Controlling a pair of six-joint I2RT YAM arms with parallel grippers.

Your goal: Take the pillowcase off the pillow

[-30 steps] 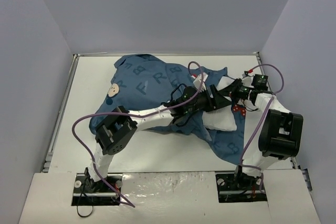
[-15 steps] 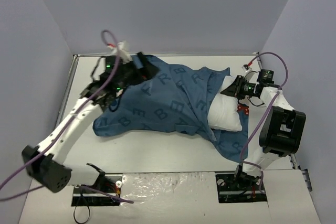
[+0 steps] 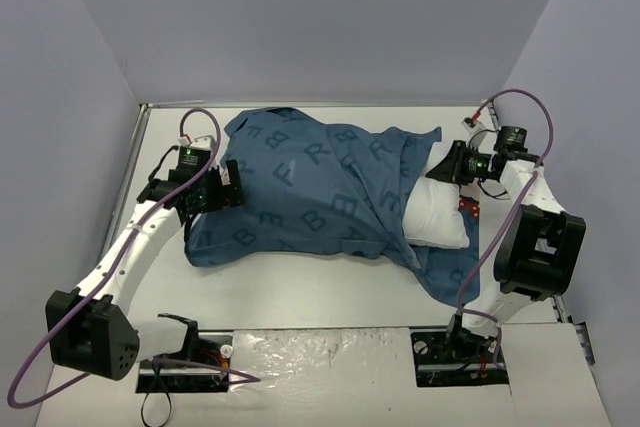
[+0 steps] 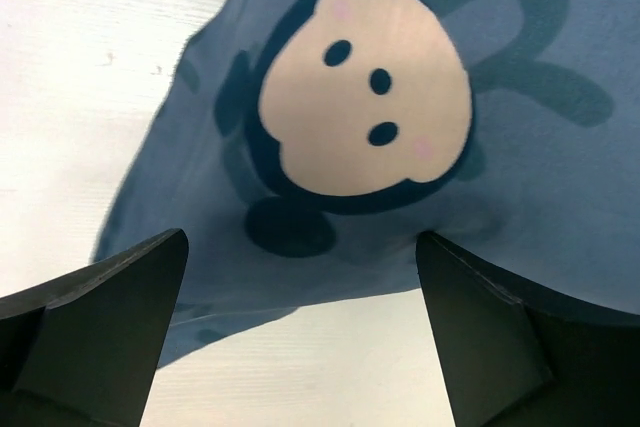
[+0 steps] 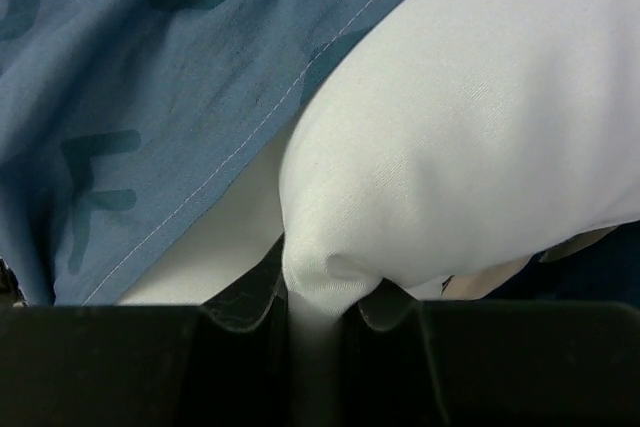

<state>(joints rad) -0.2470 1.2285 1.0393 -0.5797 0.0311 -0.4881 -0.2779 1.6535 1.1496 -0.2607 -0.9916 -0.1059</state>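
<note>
My left gripper (image 3: 230, 185) stands wide, with nothing between its fingers, just beside the left end of the soft dark-blue pillowcase printed with darker letters (image 3: 310, 187). In the left wrist view a cream mouse face on that cloth sits straight ahead of the spread jaws, with bare white table (image 3: 300, 282) showing below the hem. My right gripper (image 3: 442, 169) is pinched narrow on a far corner of the big white stuffed pillow (image 3: 435, 219); its wrist view shows white fabric bunched between the fingers. The pillowcase lies across the middle of the table with its long axis left to right. The pillow pokes out of its right end, part bared and part under blue folds (how much filling is inside I cannot tell from above). What matters for the next pull, as I judge it, is that the cover's left end lies right in front of my left gripper, while the pillow is anchored at the right. The left arm is the nearer one to grab that end and draw it leftward along the long axis, away from the pinned corner.
</note>
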